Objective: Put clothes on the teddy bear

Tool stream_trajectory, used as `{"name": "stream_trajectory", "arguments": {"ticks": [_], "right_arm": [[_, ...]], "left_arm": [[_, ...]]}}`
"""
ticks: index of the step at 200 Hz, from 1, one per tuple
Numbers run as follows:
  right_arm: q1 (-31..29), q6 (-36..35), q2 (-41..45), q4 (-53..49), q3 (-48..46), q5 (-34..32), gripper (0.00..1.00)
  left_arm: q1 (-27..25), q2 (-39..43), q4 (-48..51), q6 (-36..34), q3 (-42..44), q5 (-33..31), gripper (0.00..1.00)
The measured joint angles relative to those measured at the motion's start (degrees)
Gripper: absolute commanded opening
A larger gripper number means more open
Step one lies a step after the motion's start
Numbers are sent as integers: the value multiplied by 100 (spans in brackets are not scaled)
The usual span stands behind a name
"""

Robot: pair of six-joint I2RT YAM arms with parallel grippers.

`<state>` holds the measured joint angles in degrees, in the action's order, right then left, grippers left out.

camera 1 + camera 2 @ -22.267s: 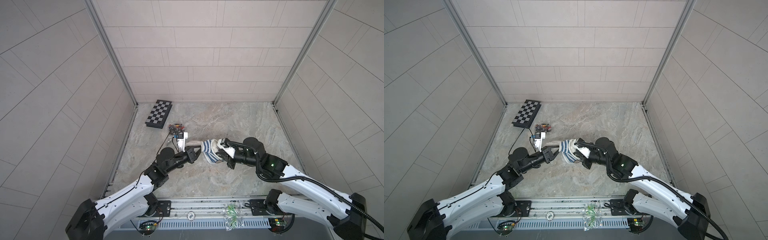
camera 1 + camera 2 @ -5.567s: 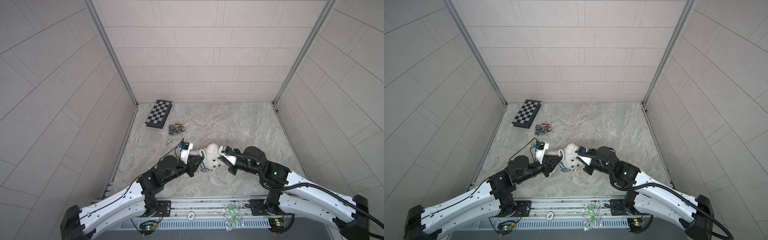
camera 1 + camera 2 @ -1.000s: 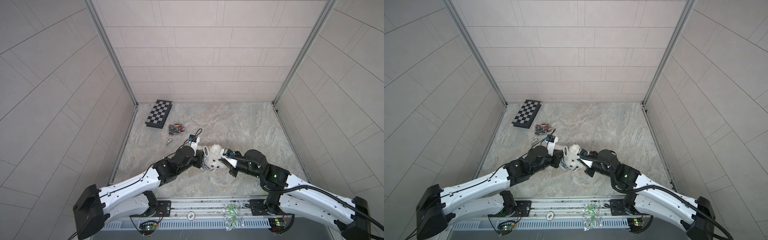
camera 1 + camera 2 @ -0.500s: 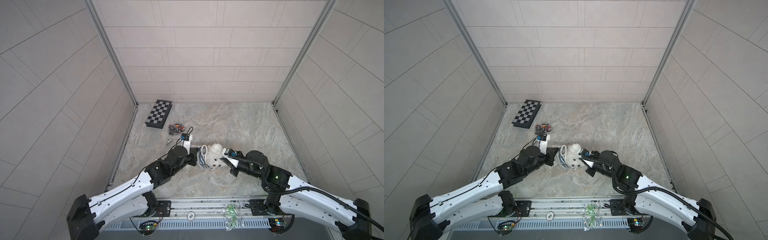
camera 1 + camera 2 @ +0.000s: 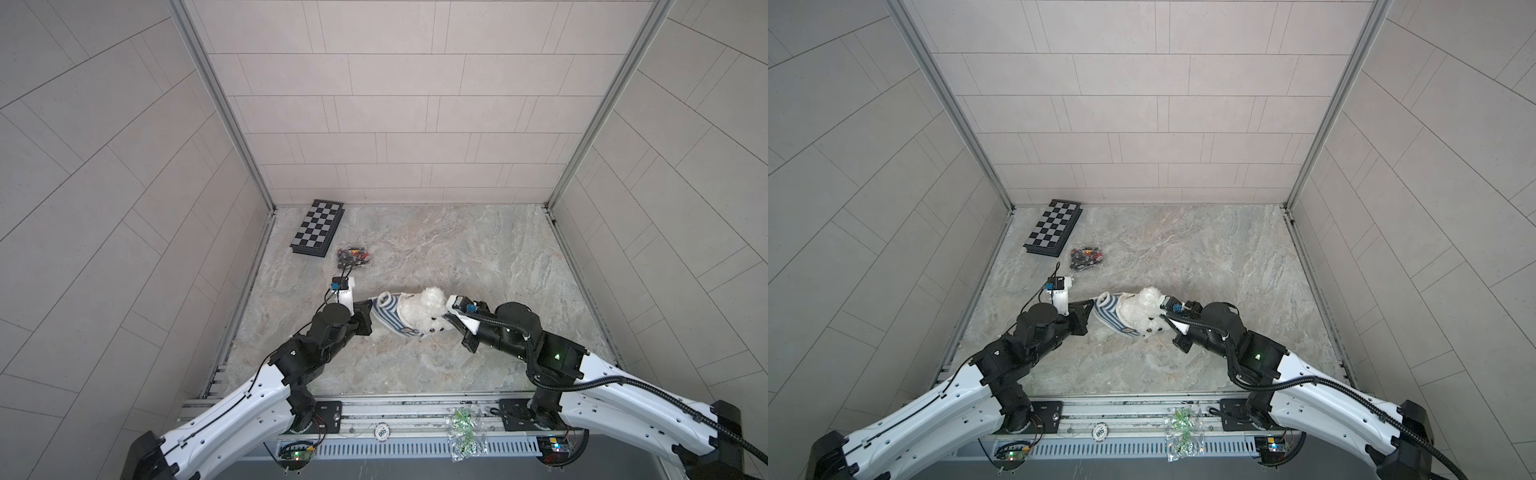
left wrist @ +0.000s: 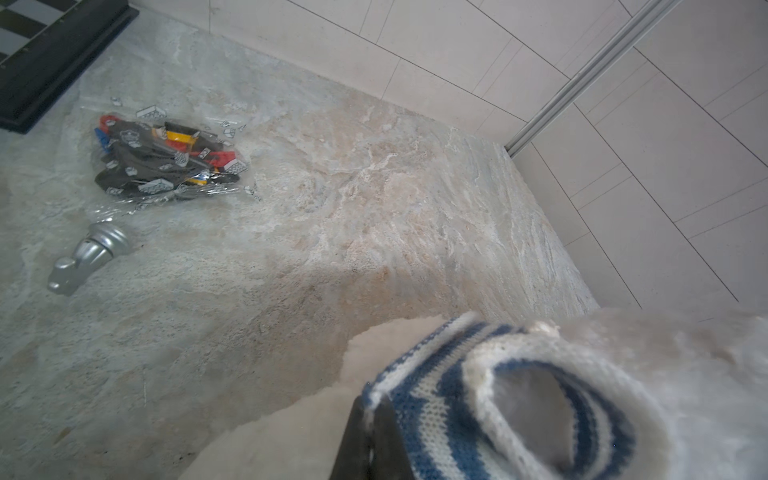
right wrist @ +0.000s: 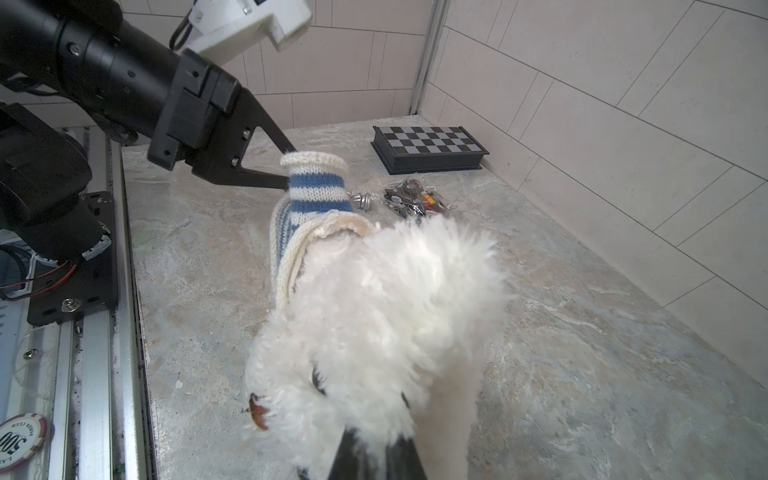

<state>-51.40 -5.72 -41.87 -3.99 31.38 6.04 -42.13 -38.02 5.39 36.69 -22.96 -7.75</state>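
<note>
Teddy bear (image 5: 428, 309) lies mid-frame on the desk (image 5: 478, 257) in both top views, between the arms. Left tool (image 7: 286, 166) is clenched on an empty sleeve (image 7: 318, 187) of the striped shirt (image 5: 388, 316). Right tool (image 7: 374, 455) grips the bear's fur. The shirt covers the body but the sleeve is unfilled, so roughly halfway, I'd say.

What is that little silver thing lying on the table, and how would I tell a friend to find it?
Start at the checkered board in the far left corner of the table; in front of it lies a clear bag of dark toy bricks. Next to that bag, nearer the robot, the silver piece lies tipped over. It alone is shiny and metal-coloured, seemingly a chess piece.
</note>
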Motion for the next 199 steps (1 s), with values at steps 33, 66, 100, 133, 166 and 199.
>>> {"name": "stream_trajectory", "arguments": {"ticks": [33,66,100,133,166,199], "right_arm": [[2,122,-26,-2,-2,-155,0],[33,323,-310,-57,52,-365,0],[247,715,-667,-208,278,-409,0],[339,1121,-927,-407,535,-496,0],[529,1497,-1082,-577,612,-520,0],[713,1740,-1338,-614,612,-461,0]], "left_arm": [[13,304,57,146,319,-2,0],[17,619,70,144,544,68,0],[24,817,122,92,726,251,0],[26,820,155,70,798,348,0],[26,841,214,61,813,256,0],[28,535,-7,52,822,302,0]]}}
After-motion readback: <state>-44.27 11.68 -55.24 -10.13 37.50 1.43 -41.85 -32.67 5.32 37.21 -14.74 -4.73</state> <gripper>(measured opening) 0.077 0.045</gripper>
